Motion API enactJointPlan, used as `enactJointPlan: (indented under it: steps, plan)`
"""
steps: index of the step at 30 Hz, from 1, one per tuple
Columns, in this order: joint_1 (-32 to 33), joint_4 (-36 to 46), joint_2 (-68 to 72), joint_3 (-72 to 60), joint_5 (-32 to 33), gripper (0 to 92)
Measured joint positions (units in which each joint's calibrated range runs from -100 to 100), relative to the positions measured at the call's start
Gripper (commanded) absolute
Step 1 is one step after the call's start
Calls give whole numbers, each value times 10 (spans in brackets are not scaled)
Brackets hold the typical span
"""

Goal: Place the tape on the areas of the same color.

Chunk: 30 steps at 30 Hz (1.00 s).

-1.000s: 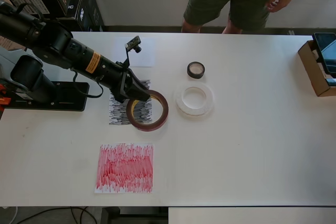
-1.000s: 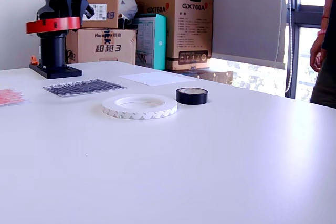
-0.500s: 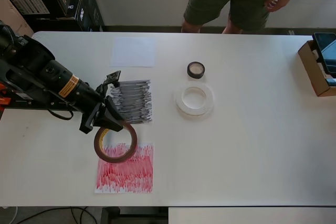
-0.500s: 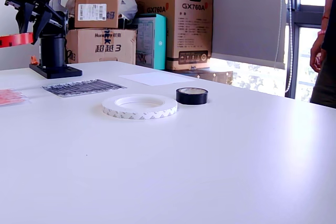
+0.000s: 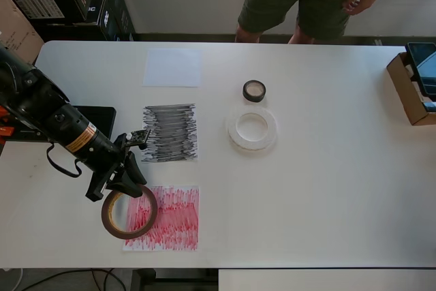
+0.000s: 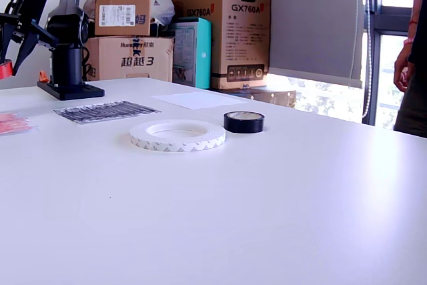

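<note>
Red roll [image 5: 129, 214] now over red sheet [image 5: 170, 217].

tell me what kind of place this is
Probably an office or lab storeroom used for robot trials: stacked cardboard boxes along the wall, a plain white table by a window, and a robot arm clamped there.

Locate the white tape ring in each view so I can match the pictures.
Overhead view: white tape ring lies right of centre, on bare table.
Exterior view: it lies left of centre, in the foreground.
Shared landmark: the small black roll, just beyond it toward the window side in both.
</note>
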Motion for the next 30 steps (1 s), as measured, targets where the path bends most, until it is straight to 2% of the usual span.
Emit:
enactJointPlan:
  steps: [9, 22, 30]
  plan:
    - [8, -1, 82, -53, -9, 0]
    - [49, 0, 112, -57, -9, 0]
    - [42, 0, 157, -72, -9, 0]
